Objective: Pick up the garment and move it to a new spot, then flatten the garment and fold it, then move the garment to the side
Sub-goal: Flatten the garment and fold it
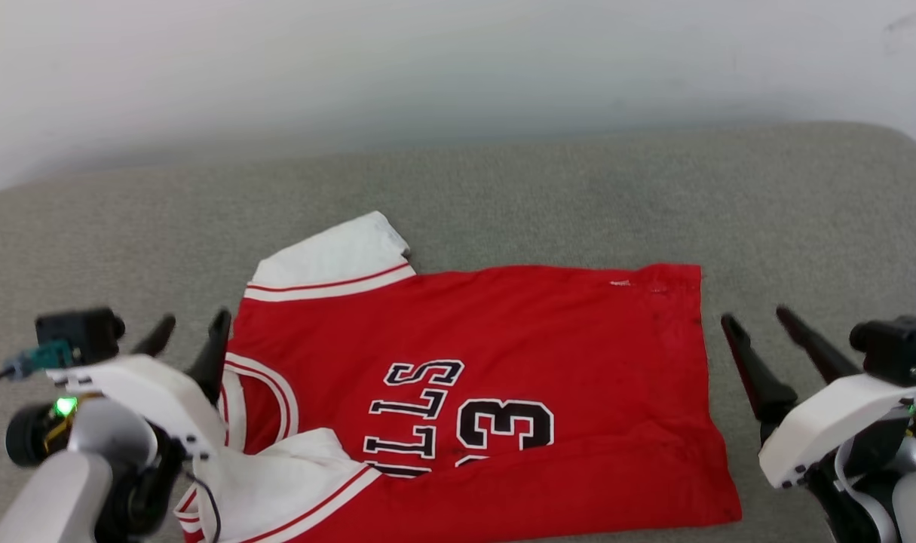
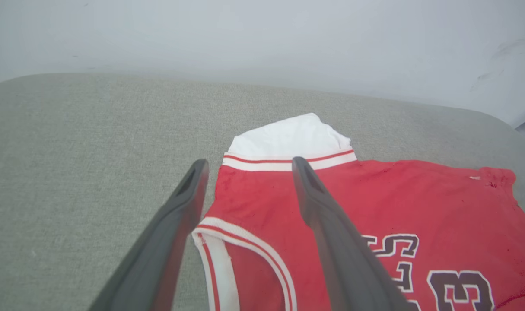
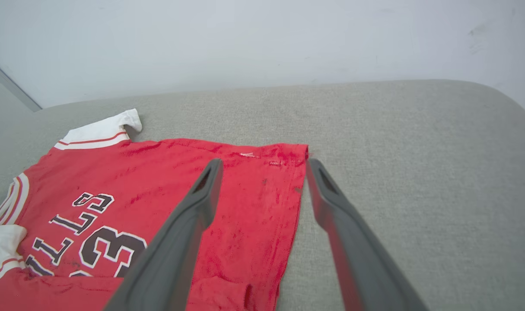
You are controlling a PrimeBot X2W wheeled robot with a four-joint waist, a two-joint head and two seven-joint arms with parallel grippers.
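The red garment (image 1: 503,377) lies front up across the grey cushion, collar to the left, hem to the right. Its near edge is folded over the lettering, and the near white sleeve is tucked onto the body. The far white sleeve (image 1: 337,260) sticks out at the back. My left gripper (image 1: 194,328) stands open just left of the collar (image 2: 227,250), holding nothing. My right gripper (image 1: 759,317) stands open just right of the hem (image 3: 294,203), also holding nothing. In each wrist view the fingers straddle that edge of the garment (image 2: 374,207) (image 3: 158,181).
The grey cushion (image 1: 578,204) stretches behind and to both sides of the shirt, with bare fabric at the back. A pale wall (image 1: 458,60) rises behind it. The cushion's rounded corner is at the far right.
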